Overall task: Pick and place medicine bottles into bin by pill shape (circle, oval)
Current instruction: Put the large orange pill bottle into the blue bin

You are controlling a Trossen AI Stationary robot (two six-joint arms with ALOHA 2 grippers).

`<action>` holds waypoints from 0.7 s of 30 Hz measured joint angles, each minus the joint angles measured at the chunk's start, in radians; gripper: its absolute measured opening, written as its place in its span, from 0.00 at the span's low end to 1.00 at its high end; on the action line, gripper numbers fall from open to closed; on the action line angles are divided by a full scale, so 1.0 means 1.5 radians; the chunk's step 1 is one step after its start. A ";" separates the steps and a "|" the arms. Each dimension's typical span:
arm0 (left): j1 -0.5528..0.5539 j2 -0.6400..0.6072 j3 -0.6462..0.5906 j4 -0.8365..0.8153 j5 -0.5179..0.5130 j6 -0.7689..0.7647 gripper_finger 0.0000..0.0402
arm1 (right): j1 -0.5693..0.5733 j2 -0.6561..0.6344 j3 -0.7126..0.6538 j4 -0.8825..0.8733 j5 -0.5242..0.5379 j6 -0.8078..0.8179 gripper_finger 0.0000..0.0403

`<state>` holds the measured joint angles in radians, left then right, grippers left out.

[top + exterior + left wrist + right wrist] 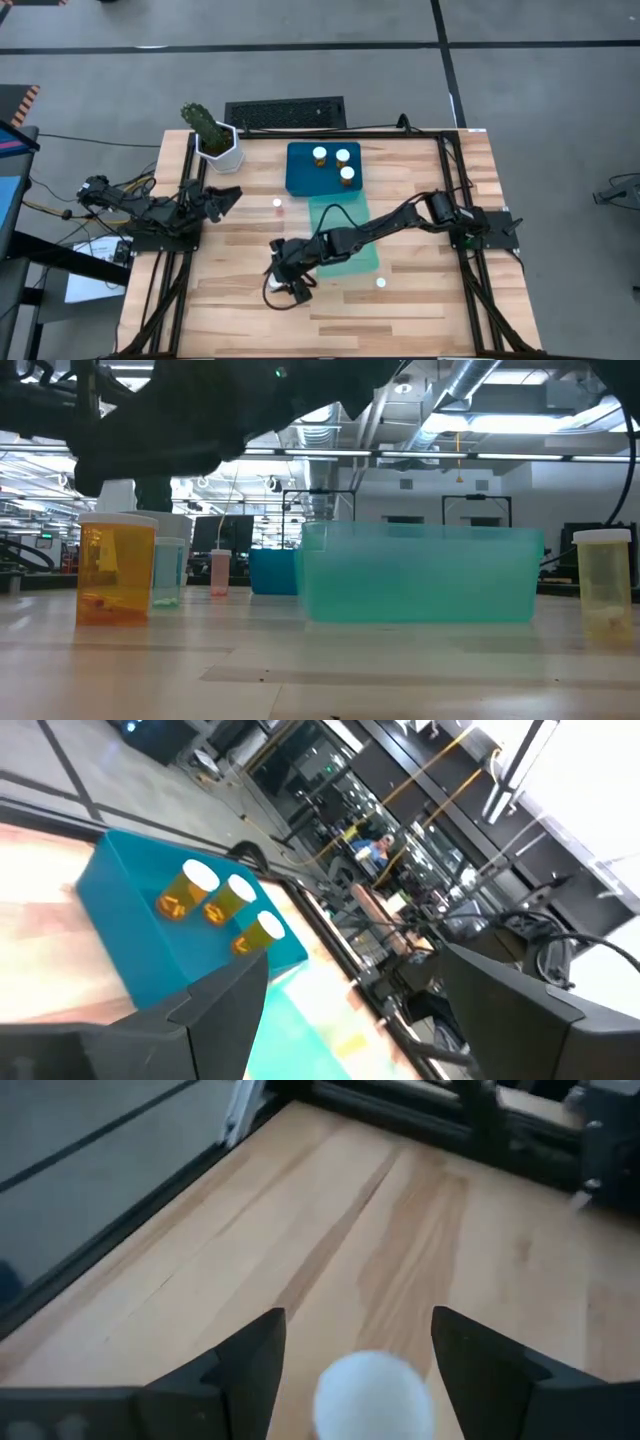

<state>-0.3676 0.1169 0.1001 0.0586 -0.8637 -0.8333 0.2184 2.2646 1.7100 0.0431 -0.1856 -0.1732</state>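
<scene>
My right gripper (283, 288) is open near the table's front, just above an amber bottle with a white cap (115, 575). In the right wrist view the cap (372, 1390) stands between my two open fingers (357, 1315), with a gap on each side. My left gripper (232, 195) is open and empty at the table's left, and it waits there. Three amber bottles (333, 162) stand upright in the blue bin (300, 175); they also show in the left wrist view (215, 905).
A teal bin (345, 240) lies in front of the blue bin. Single small bottles stand at the table's centre left (277, 204) and front right (381, 283). A white pot with a cactus (215, 140) is at the far left corner. A keyboard (285, 113) lies behind the table.
</scene>
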 joint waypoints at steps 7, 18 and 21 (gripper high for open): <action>0.000 0.000 0.000 0.000 0.018 0.000 0.72 | 0.001 0.000 0.003 -0.010 0.031 0.005 0.65; 0.000 0.000 0.000 0.000 0.032 0.000 0.72 | 0.003 0.000 0.003 -0.039 0.026 0.005 0.66; 0.000 0.000 0.000 0.000 0.032 0.000 0.72 | 0.009 0.000 0.003 -0.042 0.022 0.005 0.70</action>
<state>-0.3679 0.1169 0.1001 0.0586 -0.8158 -0.8330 0.2313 2.2642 1.7138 -0.0198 -0.1520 -0.1656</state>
